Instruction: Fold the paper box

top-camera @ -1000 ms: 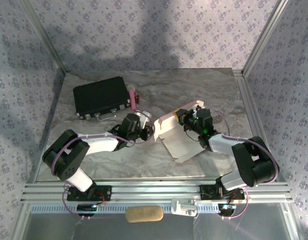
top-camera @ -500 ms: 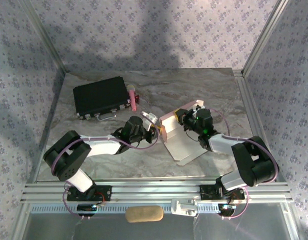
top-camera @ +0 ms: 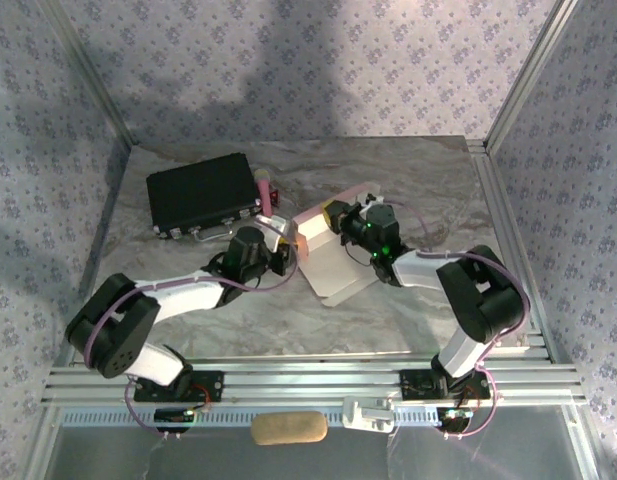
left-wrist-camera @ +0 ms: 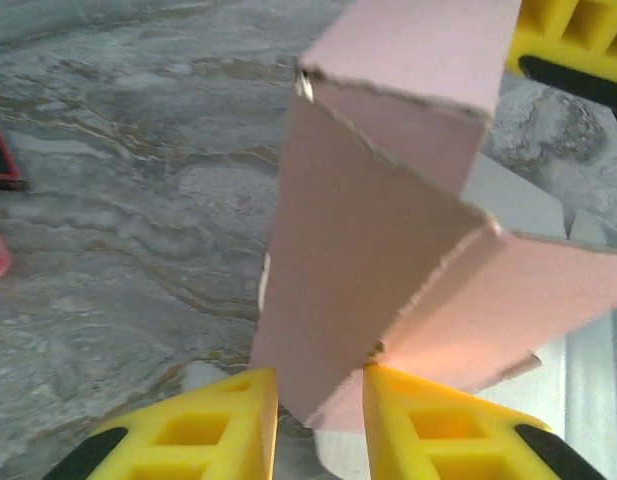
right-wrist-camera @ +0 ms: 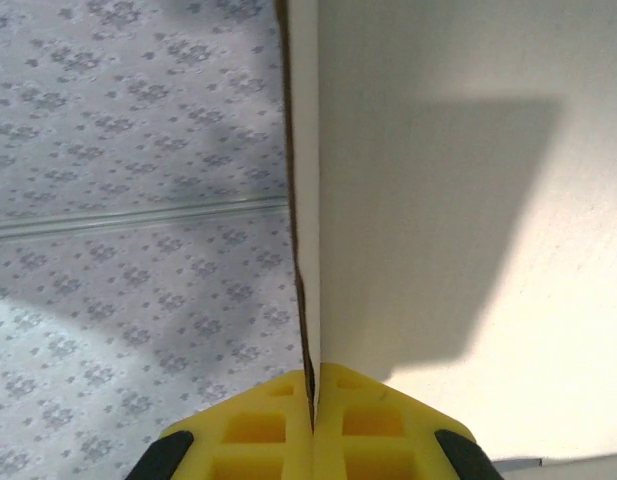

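The left gripper (left-wrist-camera: 320, 388) has its yellow fingers (left-wrist-camera: 203, 430) a narrow way apart, with a folded pink corner of the box (left-wrist-camera: 368, 250) sitting in the gap. The card seems to meet both fingers, but I cannot tell whether they pinch it or only flank it. Just beyond the fingertips two pink panels rise and meet at a crease, a third panel tilts across above them, and the box's white inner side shows down to the right. Marbled table (left-wrist-camera: 118, 230) lies to the left of the fingers.

The right gripper (right-wrist-camera: 313, 390) is closed tight on a thin upright wall of the box, whose edge runs straight into the seam between its fingers. To the right of that edge spreads the white inner face, part in shadow. To the left is the patterned wall (right-wrist-camera: 138, 150) of the enclosure.

From above, the two grippers face each other across the box, which rests on the table between them, the left one at the left end of its raised far side, the right one about midway along it. Beyond the left gripper and to its left lies a black case (top-camera: 201, 192).
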Controlling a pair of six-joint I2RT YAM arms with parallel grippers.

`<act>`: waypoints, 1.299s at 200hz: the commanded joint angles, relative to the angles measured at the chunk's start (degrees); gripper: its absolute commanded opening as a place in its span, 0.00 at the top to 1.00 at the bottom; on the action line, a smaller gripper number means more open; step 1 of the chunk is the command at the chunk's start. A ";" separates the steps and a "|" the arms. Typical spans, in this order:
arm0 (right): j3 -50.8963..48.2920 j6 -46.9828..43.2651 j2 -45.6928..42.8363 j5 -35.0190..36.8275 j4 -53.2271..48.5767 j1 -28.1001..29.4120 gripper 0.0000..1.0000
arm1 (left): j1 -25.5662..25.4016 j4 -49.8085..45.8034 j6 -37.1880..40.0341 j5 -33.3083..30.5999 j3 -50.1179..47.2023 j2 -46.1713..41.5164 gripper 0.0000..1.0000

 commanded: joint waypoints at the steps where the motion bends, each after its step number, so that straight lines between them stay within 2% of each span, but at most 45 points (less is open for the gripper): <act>1: 2.88 1.03 3.13 1.15 3.66 0.95 1.00 | 2.02 -1.94 1.33 0.50 -1.23 -2.76 0.71; 51: 2.70 3.58 10.69 -0.23 10.95 1.10 1.00 | 5.92 -2.84 4.02 4.72 -0.75 -1.02 0.73; 117: 2.73 3.40 11.09 -0.76 10.70 0.83 1.00 | 5.91 2.28 5.62 8.94 -1.79 0.74 0.74; 167: 2.33 2.41 10.00 -0.54 10.24 1.21 1.00 | 5.44 4.51 5.30 8.36 -0.39 3.89 0.75; 260: 0.68 2.44 12.53 0.20 13.30 2.32 1.00 | 3.43 9.50 4.33 1.84 0.36 7.82 0.75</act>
